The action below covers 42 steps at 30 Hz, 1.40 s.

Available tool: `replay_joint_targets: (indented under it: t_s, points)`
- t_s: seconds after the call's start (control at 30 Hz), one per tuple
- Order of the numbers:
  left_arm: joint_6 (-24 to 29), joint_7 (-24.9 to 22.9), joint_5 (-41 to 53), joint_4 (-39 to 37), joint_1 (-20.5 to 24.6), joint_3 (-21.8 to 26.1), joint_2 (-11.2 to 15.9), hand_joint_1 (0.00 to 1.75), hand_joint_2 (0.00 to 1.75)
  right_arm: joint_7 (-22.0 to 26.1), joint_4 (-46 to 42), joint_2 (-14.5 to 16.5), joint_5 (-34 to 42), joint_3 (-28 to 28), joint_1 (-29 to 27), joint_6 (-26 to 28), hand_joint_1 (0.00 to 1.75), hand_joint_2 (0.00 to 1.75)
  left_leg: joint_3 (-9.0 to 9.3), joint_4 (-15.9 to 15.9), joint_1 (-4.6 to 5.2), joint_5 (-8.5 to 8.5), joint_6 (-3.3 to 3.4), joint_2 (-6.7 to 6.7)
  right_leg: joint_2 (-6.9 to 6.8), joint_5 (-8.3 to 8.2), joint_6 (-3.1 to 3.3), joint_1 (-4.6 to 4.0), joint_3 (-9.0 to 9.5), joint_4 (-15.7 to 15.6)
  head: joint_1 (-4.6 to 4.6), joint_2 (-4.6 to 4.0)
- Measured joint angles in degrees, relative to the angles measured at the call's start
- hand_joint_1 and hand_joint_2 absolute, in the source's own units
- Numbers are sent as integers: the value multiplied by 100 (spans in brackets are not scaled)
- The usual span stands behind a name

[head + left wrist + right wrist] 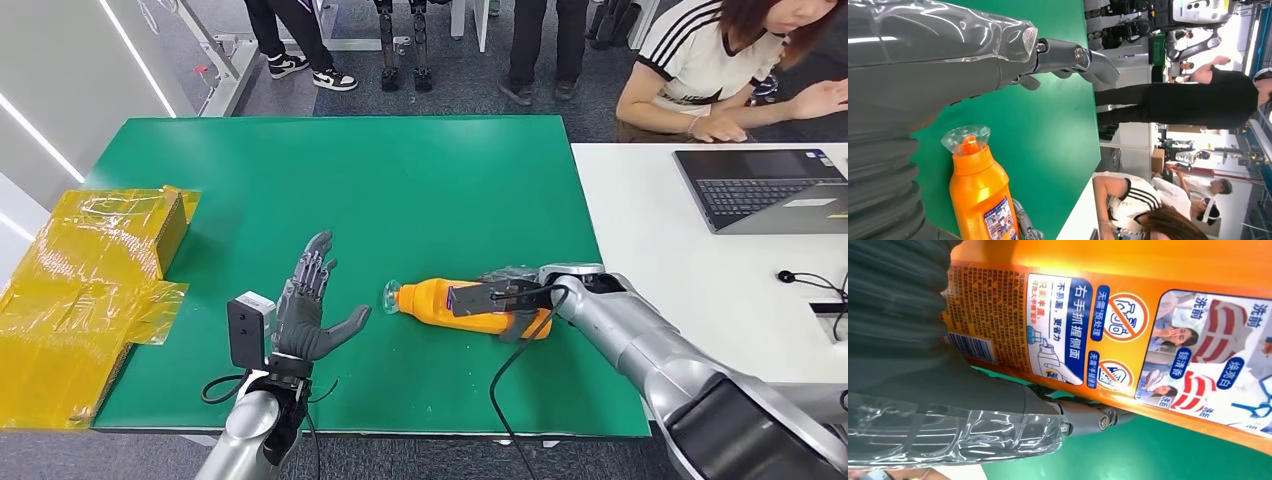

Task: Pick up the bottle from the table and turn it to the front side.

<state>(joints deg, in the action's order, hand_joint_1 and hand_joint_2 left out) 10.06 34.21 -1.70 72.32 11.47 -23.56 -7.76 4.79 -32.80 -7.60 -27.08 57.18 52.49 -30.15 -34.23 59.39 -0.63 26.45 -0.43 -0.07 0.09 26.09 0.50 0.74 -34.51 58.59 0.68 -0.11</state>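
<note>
An orange bottle (440, 303) with a clear cap lies on its side on the green table (400, 180), cap pointing to my left. My right hand (515, 297) is open around its body, not gripping it. In the right wrist view the bottle's printed label (1148, 330) sits close against my right hand (948, 405), with the thumb along the bottle's edge above the green surface. My left hand (312, 300) is raised with fingers spread and holds nothing, a short way left of the cap. The left wrist view shows the left hand (948, 55) above the bottle (980, 200) and its cap.
A yellow taped box (90, 290) lies at the table's left edge. A white table (680, 260) adjoins on the right, carrying a laptop (765, 190) and cables. A person (700, 70) sits behind it; others stand beyond the far edge.
</note>
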Motion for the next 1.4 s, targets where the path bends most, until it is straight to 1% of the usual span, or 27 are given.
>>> replay_joint_targets:
  t_s: [0.17,0.2,0.3,0.33,0.57,0.67,0.83,1.0,1.13,1.2,1.3,1.4]
  points:
    - [-12,-2,-1,0,-1,-3,0,0,175,-102,27,-33,-42,173,32,51,0,175,0,0,0,0,0,0,0,0,0,0,1,0,0,0]
    - [-18,-4,-2,0,-1,-3,-1,0,175,-155,29,-40,-72,230,39,84,7,175,1,0,0,0,0,0,0,0,0,0,2,0,0,0]
    - [-28,-8,-2,0,-5,-3,-2,0,175,-268,27,-73,-149,390,48,237,138,175,3,1,0,0,0,-1,-1,0,-1,0,5,-1,0,0]
    - [-30,-9,-2,0,-6,-3,-2,0,175,-281,26,-88,-153,431,48,298,175,175,3,1,0,0,0,-1,-1,0,-1,0,6,-1,0,0]
    - [-37,-11,5,0,-7,-3,-6,0,175,-174,32,-133,31,511,-20,930,175,175,16,1,0,0,1,3,2,-2,-2,0,17,-2,0,0]
    - [-47,-8,25,0,-7,-1,-5,0,175,-67,34,-144,168,502,-104,1273,175,175,18,2,0,0,1,2,2,-3,-3,0,19,-2,-1,0]
    - [-31,48,53,-11,-13,4,-4,0,175,202,-24,-220,461,386,-254,1613,175,175,21,2,-1,0,0,1,1,-3,-3,0,22,-2,0,0]
    - [7,113,67,-20,-32,32,-2,0,175,475,-364,-358,704,50,-610,2075,175,175,21,1,-1,1,1,7,8,-3,-3,-1,22,-2,-1,0]
    - [30,118,77,-20,-31,52,-2,0,175,563,-577,-390,776,-168,-819,2173,175,175,22,1,-2,1,1,8,9,-3,-3,0,21,-2,-1,0]
    - [65,120,79,-20,-31,54,-2,0,175,681,-645,-394,862,-297,-937,2222,175,175,23,1,-2,1,1,7,8,-3,-3,-1,23,-2,-1,0]
    - [149,122,86,-19,-38,60,2,0,175,1089,-790,-402,1141,-643,-1271,2494,175,175,24,1,-2,1,1,4,5,-3,-3,-1,24,-2,-1,0]
    - [174,122,129,12,-84,85,14,0,175,1638,-1227,-447,1789,-1279,-1971,3062,175,175,15,1,-2,1,1,-16,-14,1,-5,-2,22,-2,-1,0]
